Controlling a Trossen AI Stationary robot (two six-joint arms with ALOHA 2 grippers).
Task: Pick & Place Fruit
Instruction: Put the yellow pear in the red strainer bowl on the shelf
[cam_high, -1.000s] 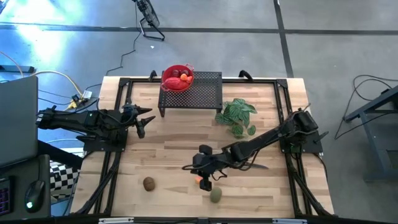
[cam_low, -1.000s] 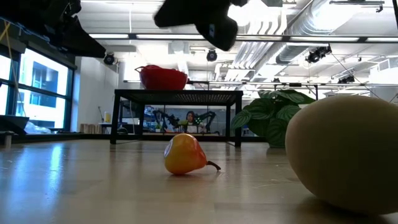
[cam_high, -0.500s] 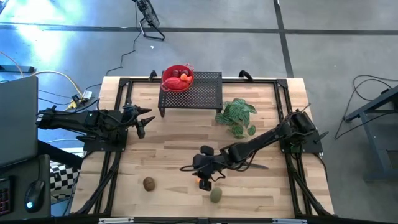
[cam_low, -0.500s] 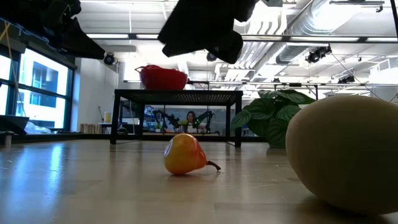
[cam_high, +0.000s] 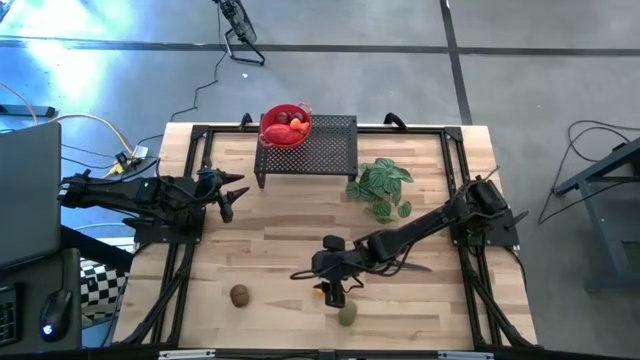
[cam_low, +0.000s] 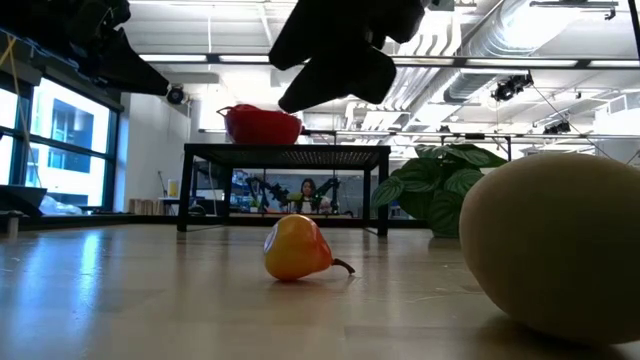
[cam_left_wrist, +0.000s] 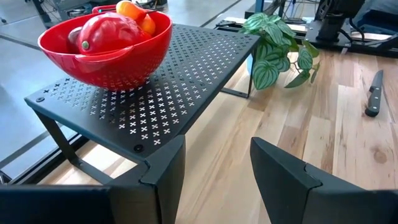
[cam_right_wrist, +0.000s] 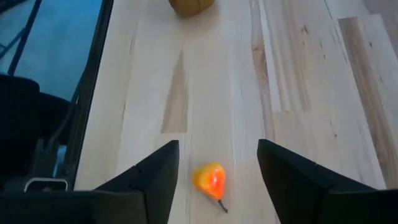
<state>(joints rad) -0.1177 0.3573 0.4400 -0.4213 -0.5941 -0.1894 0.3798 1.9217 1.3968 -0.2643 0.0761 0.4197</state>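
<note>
A small orange fruit (cam_right_wrist: 210, 179) lies on the wooden table (cam_high: 270, 250), also seen in the low view (cam_low: 296, 248). My right gripper (cam_right_wrist: 217, 186) hangs open above it, slanting down, one finger to either side and touching nothing; from overhead it is near the table's front middle (cam_high: 327, 284). An olive-green oval fruit (cam_high: 347, 315) lies just nearer the front edge, and a brown oval fruit (cam_high: 239, 295) lies to the left. A red bowl (cam_left_wrist: 106, 56) holding red and orange fruit stands on a black perforated rack (cam_left_wrist: 186, 74). My left gripper (cam_high: 232, 195) waits open at the left.
A green leafy plant (cam_high: 382, 188) stands right of the rack. A black-handled knife (cam_left_wrist: 375, 93) lies on the table behind my right arm. The olive-green fruit (cam_low: 555, 245) fills the low view's right side. Bare wood lies between the rack and the orange fruit.
My right gripper has opened and tipped a little further down over the orange fruit, which has stayed in place on the table.
</note>
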